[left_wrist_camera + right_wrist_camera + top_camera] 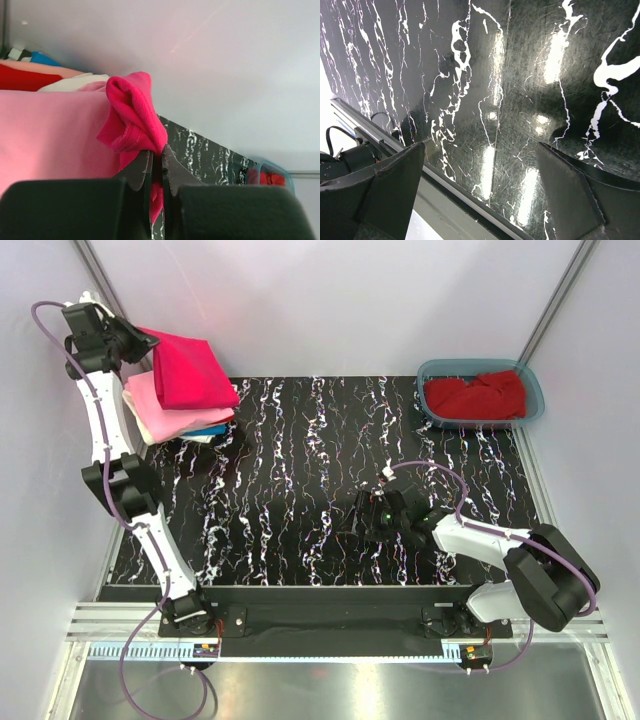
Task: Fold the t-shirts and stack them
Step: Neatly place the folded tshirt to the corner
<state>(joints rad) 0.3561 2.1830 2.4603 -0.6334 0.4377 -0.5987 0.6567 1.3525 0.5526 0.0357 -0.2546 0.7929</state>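
Stack (160, 412) mostly under pinkish-red shirt (190, 370), blue edge (208, 430) peeking

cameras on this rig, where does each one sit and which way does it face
Top external: above and behind the arm bases, looking down on the marbled table; both arms show whole.
Left wrist: on the left arm, looking along the left gripper, shut on the pinkish-red t-shirt, toward the teal tub.
Right wrist: on the right arm, looking down at bare table past the open right gripper.
Shared: top external and left wrist both show that t-shirt, the folded stack and the tub.
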